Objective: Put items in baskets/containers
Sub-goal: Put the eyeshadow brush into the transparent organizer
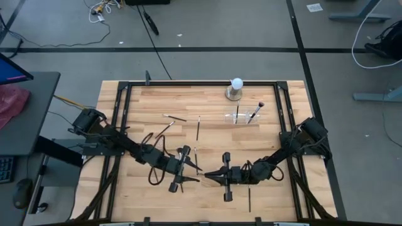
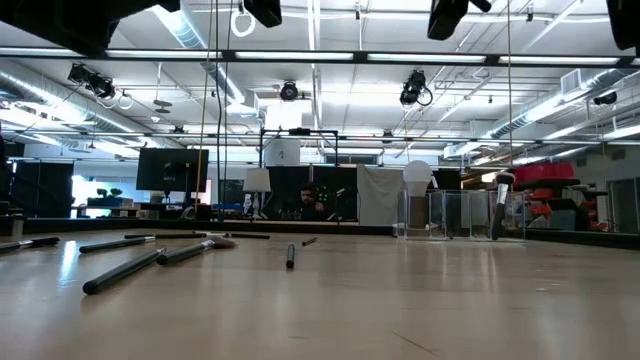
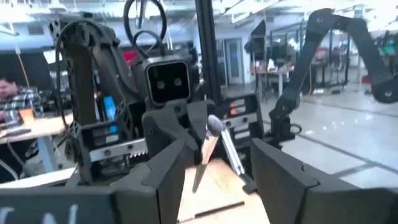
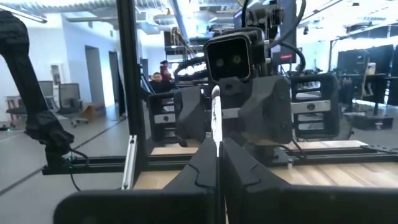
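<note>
Left arm: comes in from the table's left edge; the left gripper (image 1: pixel 178 168) sits near the front centre, raised off the wood, facing the other arm.
Left gripper state: fingers part open; its wrist view shows a thin makeup brush with a pale tip (image 3: pixel 207 149) in the gap, with neither finger touching it.
Loose brushes: several slim dark-handled makeup brushes (image 1: pixel 175 117) lie flat on the left and middle of the table, some close together.
Right gripper: the right gripper (image 1: pixel 224 175) sits just right of centre, close to the left one, fingers pressed together on the brush, which stands upright from them.
Right arm: reaches in from the table's right edge.
Container: a small clear plastic rectangular tray (image 1: pixel 242 116) stands at the back right, just beside a white ball on a grey round base (image 1: pixel 235 88); two brushes already lean in it.
Handling: the brushes look light, stiff and slim, likely to roll or twist in a pinch; mid-handle seems the safest grip, leaving the soft bristles alone.
Surface: pale wooden plank tabletop (image 1: pixel 207 144) inside a black metal frame.
Room: open workshop with ceiling lights, desks and monitors; a seated person shows far off.
</note>
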You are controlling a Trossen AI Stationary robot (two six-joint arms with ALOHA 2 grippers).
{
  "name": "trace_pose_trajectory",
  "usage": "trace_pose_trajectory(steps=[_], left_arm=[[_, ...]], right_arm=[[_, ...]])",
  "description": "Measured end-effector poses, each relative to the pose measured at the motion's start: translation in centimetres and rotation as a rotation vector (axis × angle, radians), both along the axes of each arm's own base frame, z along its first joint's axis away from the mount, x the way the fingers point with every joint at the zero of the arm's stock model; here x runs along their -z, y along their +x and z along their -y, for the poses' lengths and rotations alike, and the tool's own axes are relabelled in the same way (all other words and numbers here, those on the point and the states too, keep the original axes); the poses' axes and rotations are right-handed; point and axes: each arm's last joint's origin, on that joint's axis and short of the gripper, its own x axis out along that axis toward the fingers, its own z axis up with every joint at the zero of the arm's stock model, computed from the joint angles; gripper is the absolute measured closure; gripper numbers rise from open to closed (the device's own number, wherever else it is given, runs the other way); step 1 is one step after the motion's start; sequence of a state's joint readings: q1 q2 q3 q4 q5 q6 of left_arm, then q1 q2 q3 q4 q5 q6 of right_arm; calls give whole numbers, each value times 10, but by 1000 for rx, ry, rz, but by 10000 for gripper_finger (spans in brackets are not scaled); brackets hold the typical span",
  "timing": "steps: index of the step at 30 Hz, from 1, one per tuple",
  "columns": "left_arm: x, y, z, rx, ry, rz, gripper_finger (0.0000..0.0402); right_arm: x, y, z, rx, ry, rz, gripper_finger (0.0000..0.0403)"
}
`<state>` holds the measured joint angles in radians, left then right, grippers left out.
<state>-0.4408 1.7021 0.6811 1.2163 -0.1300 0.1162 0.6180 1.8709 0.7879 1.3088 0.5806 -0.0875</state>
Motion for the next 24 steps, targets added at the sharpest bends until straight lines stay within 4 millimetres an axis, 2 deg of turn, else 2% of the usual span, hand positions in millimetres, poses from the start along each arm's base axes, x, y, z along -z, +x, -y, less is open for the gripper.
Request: trace_pose_trajectory(steps=[8,24], left_arm=[[10,4,1,-26,-36,62,229],[9,4,0,-54,-97,62,344]], right_arm=[[0,0,0,-4,-2,0,399],[2,1,1,36,-2,-24,399]])
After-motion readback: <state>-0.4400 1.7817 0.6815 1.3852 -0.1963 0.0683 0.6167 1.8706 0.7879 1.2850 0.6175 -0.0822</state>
